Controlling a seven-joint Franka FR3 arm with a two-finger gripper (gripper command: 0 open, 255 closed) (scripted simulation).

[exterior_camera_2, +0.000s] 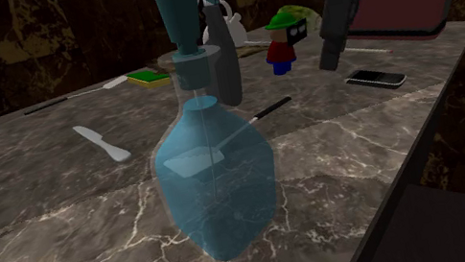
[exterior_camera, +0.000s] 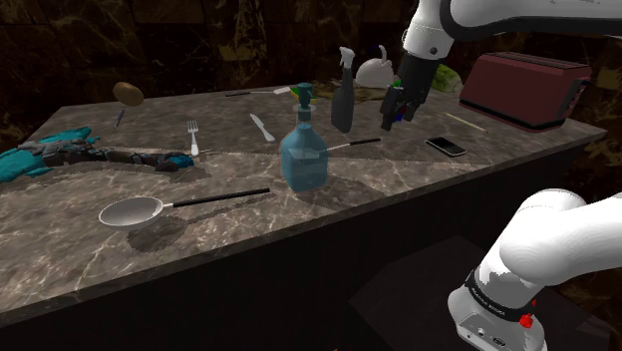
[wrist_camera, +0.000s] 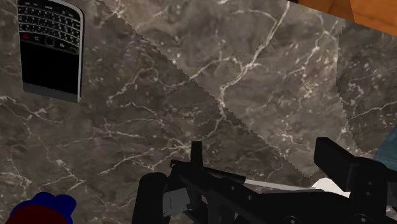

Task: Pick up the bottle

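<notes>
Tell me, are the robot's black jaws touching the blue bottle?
Apart. In the shoulder view, a dark spray bottle and bare counter separate the jaws from the blue bottle.

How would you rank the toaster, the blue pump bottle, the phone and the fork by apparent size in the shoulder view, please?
1. red toaster
2. blue pump bottle
3. phone and fork: both small, too alike to rank.

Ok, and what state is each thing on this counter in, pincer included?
Blue bottle: upright on the counter, not held.
Grey spray bottle: upright.
Phone: lying flat, keypad up.
Pan: resting flat, empty.
Pincer: open, holding nothing, above the counter.
</notes>
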